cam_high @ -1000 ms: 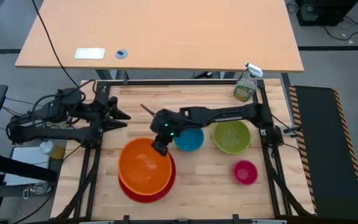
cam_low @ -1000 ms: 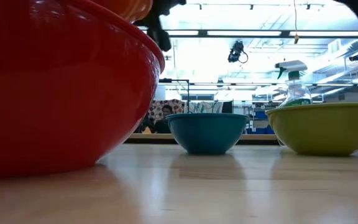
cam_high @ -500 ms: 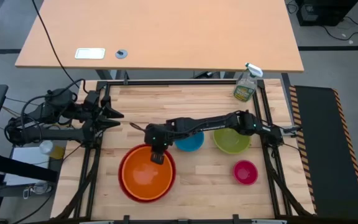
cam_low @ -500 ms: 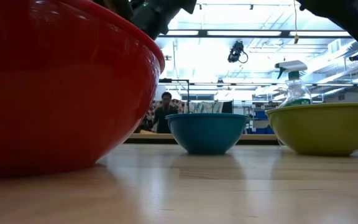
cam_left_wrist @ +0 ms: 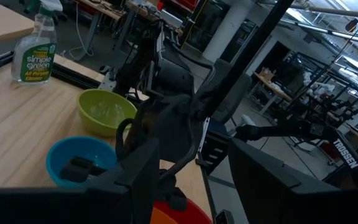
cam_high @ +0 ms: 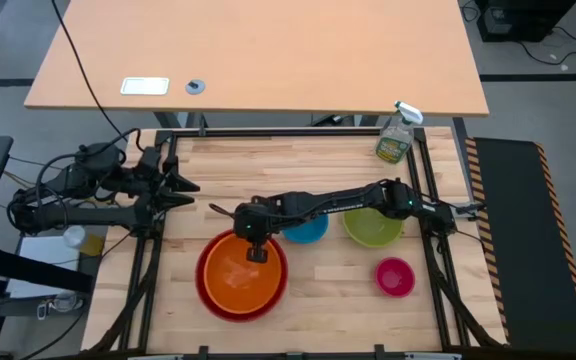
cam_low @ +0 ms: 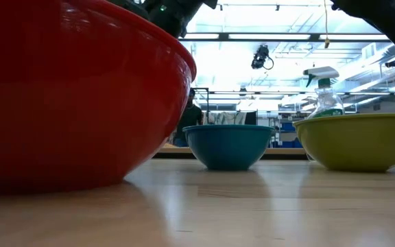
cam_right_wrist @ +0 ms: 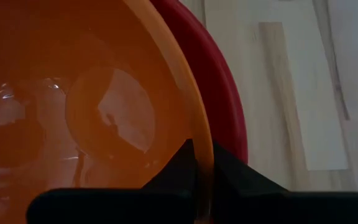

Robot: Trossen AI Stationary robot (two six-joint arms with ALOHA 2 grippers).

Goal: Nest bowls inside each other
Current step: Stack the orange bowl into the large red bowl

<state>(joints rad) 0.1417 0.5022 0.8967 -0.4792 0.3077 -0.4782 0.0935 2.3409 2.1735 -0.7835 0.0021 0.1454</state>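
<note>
- Black left gripper (cam_high: 190, 186) waits at the left edge of the wooden counter (cam_high: 338, 160), its fingers spread apart and holding nothing, well clear of every bowl.
- Red bowl (cam_high: 208, 298), the largest, sits at the front left of the counter; in the low view its glossy wall (cam_low: 67, 96) fills the left side.
- Orange bowl (cam_high: 236, 280) lies nested inside the red one, with only a thin red rim showing around it from above.
- Right gripper (cam_high: 255, 252) reaches across from the right side and sits at the back rim of the orange bowl; in the right wrist view its fingers (cam_right_wrist: 178, 167) are pressed together on that rim (cam_right_wrist: 199, 143), one inside the bowl and one outside, pinching the thin orange wall between them.
- Blue bowl (cam_high: 308, 230) stands just behind and to the right of the nested pair, partly under the right arm, apart from the red bowl in the low view (cam_low: 228, 145).
- Lime green bowl (cam_high: 373, 222) stands just beside the blue one, further right, also upright and empty.
- Magenta pink bowl (cam_high: 395, 276) sits alone near the front right, apart from the green bowl.
- Clear spray bottle (cam_high: 396, 135) with a green label stands at the back right corner.
</note>
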